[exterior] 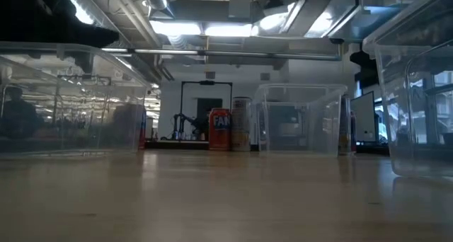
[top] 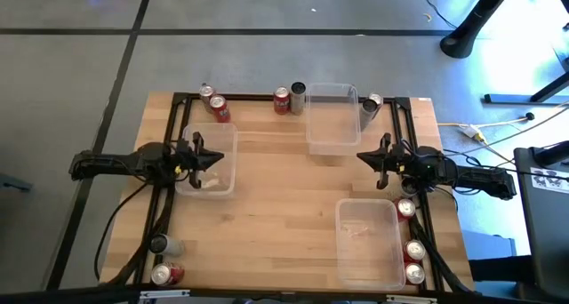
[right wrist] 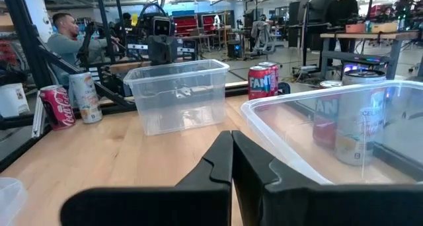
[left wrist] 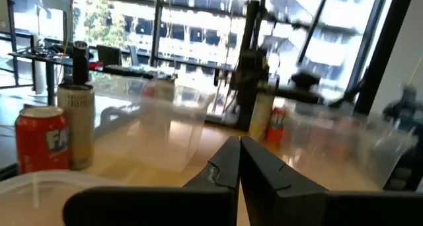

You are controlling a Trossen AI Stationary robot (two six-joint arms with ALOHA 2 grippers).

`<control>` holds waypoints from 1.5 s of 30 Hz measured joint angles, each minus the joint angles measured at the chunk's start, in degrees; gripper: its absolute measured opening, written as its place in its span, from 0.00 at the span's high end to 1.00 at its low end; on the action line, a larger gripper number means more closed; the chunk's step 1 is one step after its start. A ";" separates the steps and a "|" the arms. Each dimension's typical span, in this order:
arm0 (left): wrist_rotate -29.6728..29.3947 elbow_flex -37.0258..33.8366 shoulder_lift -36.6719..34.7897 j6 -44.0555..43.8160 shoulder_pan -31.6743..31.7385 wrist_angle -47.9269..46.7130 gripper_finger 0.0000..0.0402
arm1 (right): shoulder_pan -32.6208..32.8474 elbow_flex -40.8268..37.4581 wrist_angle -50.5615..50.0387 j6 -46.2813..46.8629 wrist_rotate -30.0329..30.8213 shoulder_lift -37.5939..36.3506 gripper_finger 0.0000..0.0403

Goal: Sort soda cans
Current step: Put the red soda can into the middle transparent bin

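Pressed together and empty, both dark grippers, the left (top: 216,158) over a clear rectangular plastic bin, the right over bare table between two more. Red and silver soda cans (top: 282,100) scattered along wooden desk (top: 284,206) edges; risked toppling cans off the rim.

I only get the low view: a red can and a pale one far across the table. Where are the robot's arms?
Observer: From above, both are mid-table. The left gripper hovers over a clear rectangular plastic bin, and the right gripper points toward it.
Operator: Holding anything?
Observer: No. The wrist views show the left fingers and right fingers shut on nothing.
Operator: More cans?
Observer: Yes, three red soda cans stand along the table's right edge.
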 joint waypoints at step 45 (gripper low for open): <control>-23.69 54.16 44.94 25.98 29.67 -17.97 0.92 | 0.01 0.76 3.74 8.07 23.90 0.00 0.99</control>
